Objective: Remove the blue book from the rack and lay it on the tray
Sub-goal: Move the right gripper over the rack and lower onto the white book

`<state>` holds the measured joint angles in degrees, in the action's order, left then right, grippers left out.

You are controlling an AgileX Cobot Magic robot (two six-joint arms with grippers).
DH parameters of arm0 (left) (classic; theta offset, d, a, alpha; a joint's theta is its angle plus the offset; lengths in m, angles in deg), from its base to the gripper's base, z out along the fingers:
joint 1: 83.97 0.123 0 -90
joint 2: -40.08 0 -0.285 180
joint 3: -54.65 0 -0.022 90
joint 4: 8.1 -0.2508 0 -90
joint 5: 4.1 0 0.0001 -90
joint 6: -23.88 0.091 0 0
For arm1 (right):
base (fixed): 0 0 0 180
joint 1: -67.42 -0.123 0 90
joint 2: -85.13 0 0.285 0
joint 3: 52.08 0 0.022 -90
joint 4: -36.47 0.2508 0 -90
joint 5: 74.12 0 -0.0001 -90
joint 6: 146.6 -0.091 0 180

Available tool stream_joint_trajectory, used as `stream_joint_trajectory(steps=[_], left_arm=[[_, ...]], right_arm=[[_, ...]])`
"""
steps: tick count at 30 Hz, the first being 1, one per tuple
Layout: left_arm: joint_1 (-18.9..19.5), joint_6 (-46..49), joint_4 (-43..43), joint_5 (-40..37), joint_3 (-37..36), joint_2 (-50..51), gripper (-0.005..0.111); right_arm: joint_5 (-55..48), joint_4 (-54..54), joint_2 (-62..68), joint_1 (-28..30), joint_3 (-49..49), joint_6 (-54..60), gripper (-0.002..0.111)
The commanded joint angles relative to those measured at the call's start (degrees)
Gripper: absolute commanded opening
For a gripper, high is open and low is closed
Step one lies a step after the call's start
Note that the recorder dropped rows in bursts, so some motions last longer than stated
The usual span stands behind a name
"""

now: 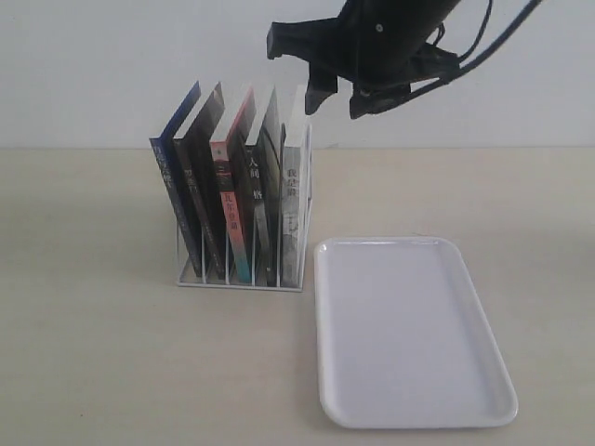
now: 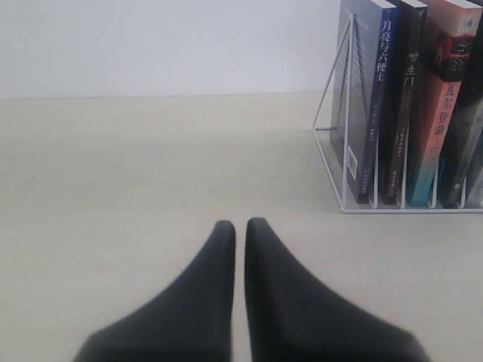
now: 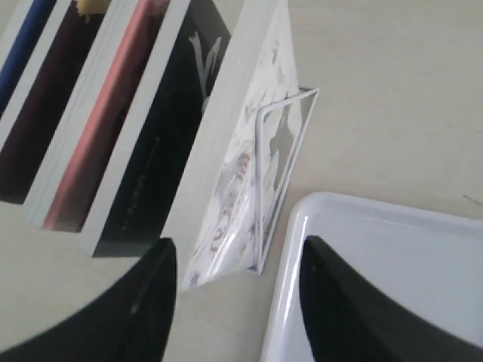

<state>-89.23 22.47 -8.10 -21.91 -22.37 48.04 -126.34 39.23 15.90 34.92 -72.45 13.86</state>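
The blue book (image 1: 173, 172) leans in the leftmost slot of the white wire rack (image 1: 240, 282), its blue spine (image 2: 382, 98) facing the left wrist camera. The white tray (image 1: 409, 344) lies flat to the right of the rack with nothing on it. My right gripper (image 1: 340, 102) hangs open above the rack's right end, holding nothing; in the right wrist view its fingers (image 3: 238, 245) straddle the gap between the rack (image 3: 281, 162) and the tray's rim (image 3: 290, 249), with the blue book (image 3: 23, 45) at the far side. My left gripper (image 2: 239, 224) is shut and empty, low over the table, short of the rack (image 2: 332, 151).
Several other books fill the rack: a black-spined one (image 1: 197, 186), a red-and-teal one (image 1: 231, 200), another dark one (image 1: 260, 195) and a white one (image 1: 294, 200) nearest the tray. A pale wall stands behind the beige table (image 1: 93, 353).
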Motion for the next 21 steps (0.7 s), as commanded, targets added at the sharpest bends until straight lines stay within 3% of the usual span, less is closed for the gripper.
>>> stream_joint_trajectory(steps=[1,8,21], left_arm=[[0.13,-0.38,0.0,0.08,-0.2,-0.18,0.004],[0.13,-0.38,0.0,0.08,-0.2,-0.18,0.004],[0.13,-0.38,0.0,0.08,-0.2,-0.18,0.004]], right_arm=[[-4.31,-7.19,3.45,-1.33,-7.19,-3.84,0.048],[-6.48,-7.32,9.17,-1.45,-15.57,-3.84,0.048],[-4.49,-8.21,12.93,-3.06,-15.7,-5.71,0.048]])
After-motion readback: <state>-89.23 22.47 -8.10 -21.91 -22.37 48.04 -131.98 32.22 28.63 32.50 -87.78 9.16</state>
